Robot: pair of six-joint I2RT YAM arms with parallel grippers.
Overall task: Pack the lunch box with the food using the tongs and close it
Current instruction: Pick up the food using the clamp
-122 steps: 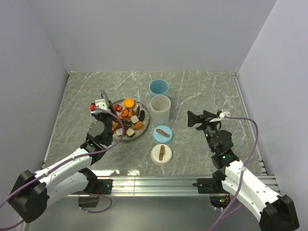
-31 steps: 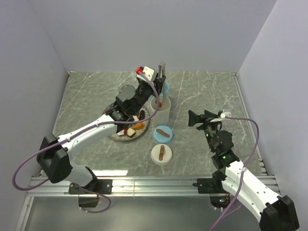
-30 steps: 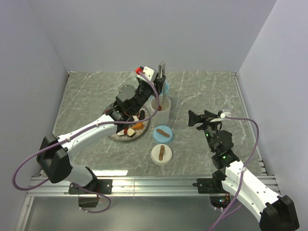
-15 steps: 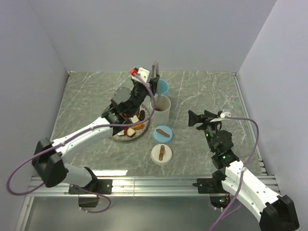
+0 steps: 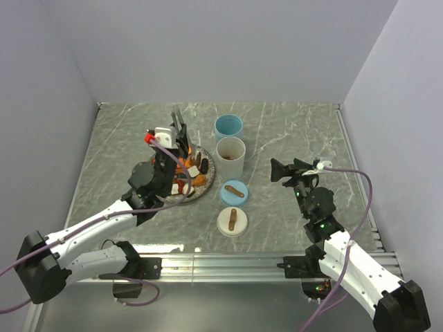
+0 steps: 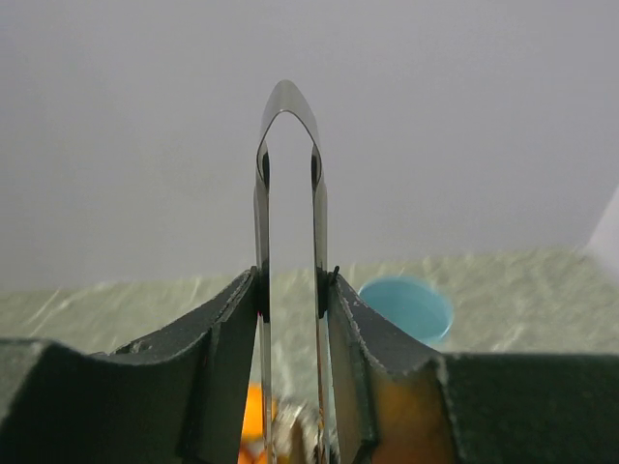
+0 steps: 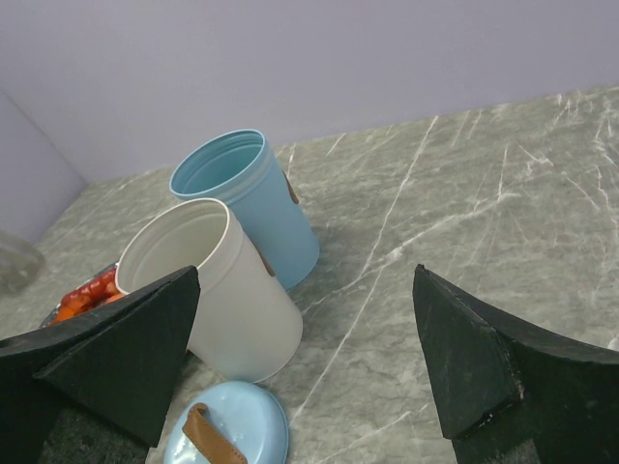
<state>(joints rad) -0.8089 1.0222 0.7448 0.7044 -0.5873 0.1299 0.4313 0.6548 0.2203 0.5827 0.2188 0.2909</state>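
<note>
The left pincer (image 6: 290, 324) is squeezing the tongs (image 6: 287, 90) about halfway along their arms, its fingers partly closed and pressing the two thin blades near each other, with the joined end sticking up and the tips pointing down toward the plate (image 5: 207, 185); the tips are lying below the wrist view, so I cannot tell whether they are carrying anything. The right pincer (image 7: 306, 290) is hanging wide open and holding nothing, off to the right of the cups. The packing is looking like it is only getting started: most of the food (image 5: 197, 178) is sitting heaped on the plate, the white cup (image 5: 230, 158) and blue cup (image 5: 228, 126) are both standing uncovered, and the blue lid (image 5: 234, 192) and white lid (image 5: 232, 221) are lying on the table in front of them, so the rest of the filling and the closing are both waiting. Some brownish-orange food is showing inside the white cup, and the blue cup is looking empty. Compared with a second ago, the left arm is no longer reaching over the white cup with the tongs dipped into its mouth; it is now back above the plate, while the right arm is keeping its same pose
</note>
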